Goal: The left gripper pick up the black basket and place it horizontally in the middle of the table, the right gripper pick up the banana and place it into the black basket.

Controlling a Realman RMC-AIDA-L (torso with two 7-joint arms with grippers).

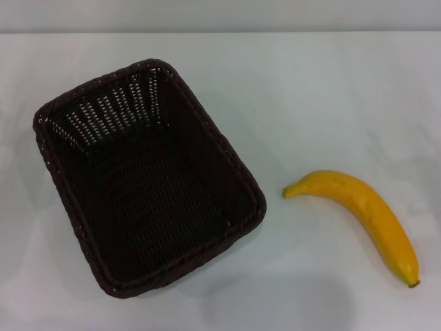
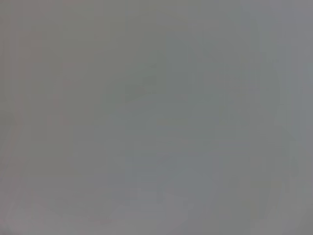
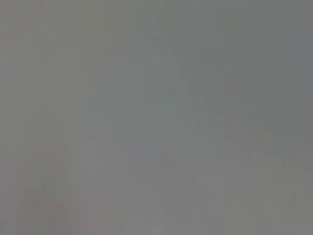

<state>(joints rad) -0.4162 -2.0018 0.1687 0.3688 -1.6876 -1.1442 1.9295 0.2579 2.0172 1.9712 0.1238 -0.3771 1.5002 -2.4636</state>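
Observation:
The black basket (image 1: 147,176) is a dark woven rectangle lying on the left half of the white table (image 1: 324,103), turned at a slant with its long side running from far left to near right. It holds nothing. A curved yellow banana (image 1: 367,212) lies on the table to the basket's right, apart from it, stem end toward the basket and brown tip near the front right. Neither gripper appears in the head view. Both wrist views show only a plain grey surface with no fingers and no objects.
The table's far edge (image 1: 220,32) runs across the top of the head view, with a pale wall behind it. Bare white tabletop lies between the basket and the banana and behind both.

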